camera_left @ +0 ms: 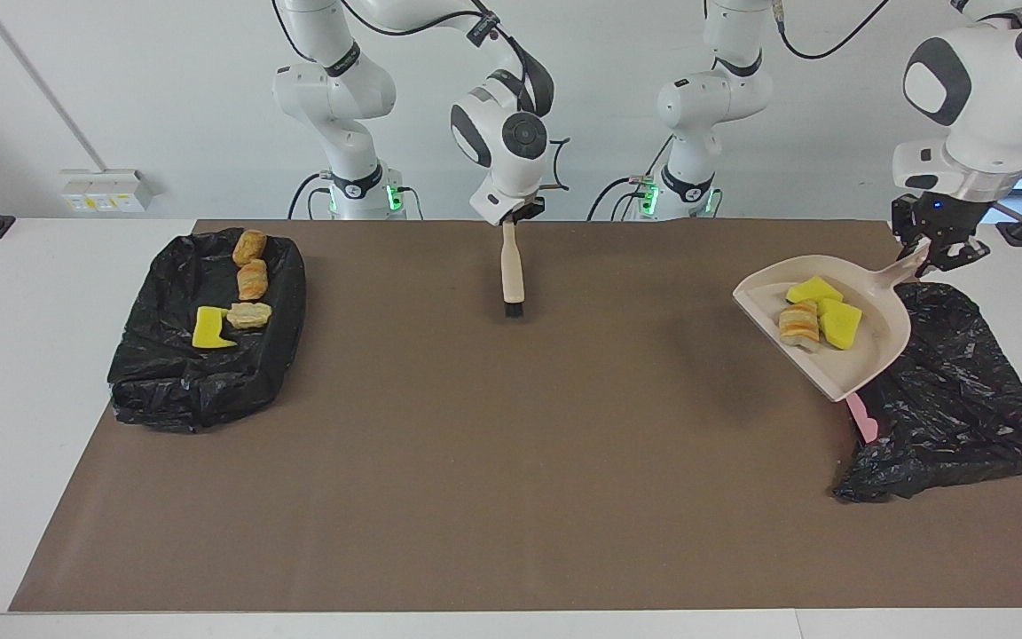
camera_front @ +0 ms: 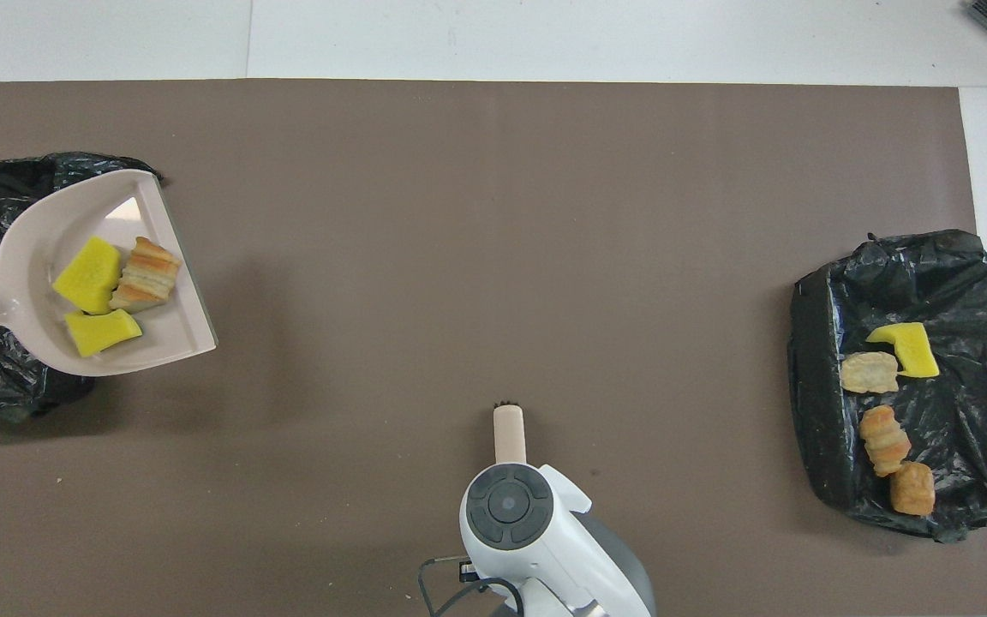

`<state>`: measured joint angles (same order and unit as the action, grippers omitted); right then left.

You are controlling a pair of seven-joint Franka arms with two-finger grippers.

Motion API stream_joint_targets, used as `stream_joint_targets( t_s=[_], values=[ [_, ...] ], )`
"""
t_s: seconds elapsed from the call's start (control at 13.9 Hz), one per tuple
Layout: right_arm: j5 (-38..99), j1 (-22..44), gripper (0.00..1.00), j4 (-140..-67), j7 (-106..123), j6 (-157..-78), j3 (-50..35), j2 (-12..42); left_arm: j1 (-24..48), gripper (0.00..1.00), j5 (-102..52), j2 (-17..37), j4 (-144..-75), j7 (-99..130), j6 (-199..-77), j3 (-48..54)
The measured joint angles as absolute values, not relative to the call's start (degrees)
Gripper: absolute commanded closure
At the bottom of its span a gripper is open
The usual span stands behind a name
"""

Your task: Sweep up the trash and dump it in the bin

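Scraps (camera_left: 813,321) ride in the dustpan (camera_left: 866,355), 3 of them: 2 yellow sponge bits and 1 striped bread-like lump. They look light and soft, so I reckon they will slide out at a tilt; nothing here needs pinching, the handle is the place to hold. The left gripper (camera_left: 932,253) is clamped on the tip of that handle, with the pan hanging below and beside it, raised over the edge of the black bin (camera_left: 963,399). 4 more scraps (camera_left: 240,297) lie on the black bag (camera_left: 174,382) well away at the right arm's end. The right gripper (camera_left: 514,216) is closed on the top of the brush (camera_left: 511,275), which sticks out forward from it low over the mat (camera_left: 475,461), bristles clear of the surface; that arm waits.
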<state>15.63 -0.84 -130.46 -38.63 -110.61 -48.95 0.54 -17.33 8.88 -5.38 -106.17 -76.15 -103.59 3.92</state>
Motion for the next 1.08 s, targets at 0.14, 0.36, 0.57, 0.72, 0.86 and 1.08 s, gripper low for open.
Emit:
stream_joint_targets(
  t_s=[0.14, 0.36, 0.57, 0.72, 0.86, 1.08],
  values=[
    [15.67, -0.78, 0.89, -130.97, -38.63, -110.71, -48.99, 0.74, -20.84, 1.0, 8.66, -5.31, -105.4, -76.79, -103.7, 3.85],
    [15.72, -0.78, 0.7, -131.53, -38.63, -113.73, -48.99, 1.21, -25.77, 1.0, 8.64, -4.13, -102.01, -81.52, -104.59, 3.69],
    [15.72, -0.9, 0.68, -132.15, -38.62, -115.46, -48.92, 2.15, -28.32, 1.0, 9.06, -1.22, -96.81, -84.83, -104.87, 3.63],
    [15.72, -0.98, 0.49, -132.15, -38.62, -115.7, -48.84, 2.38, -29.01, 1.0, 11.13, 0.81, -94.08, -86.54, -104.93, 3.54],
    [15.72, -0.99, 0.0, -132.06, -38.62, -115.88, -48.83, 2.45, -29.05, 1.0, 13.57, 2.49, -92.06, -86.77, -105.08, 3.59],
    [15.59, -1.16, 0.0, -130.55, -38.15, -116.93, -48.56, 2.41, -29.05, 1.0, 15.69, 5.07, -89.06, -86.81, -105.28, 3.61]
  ],
)
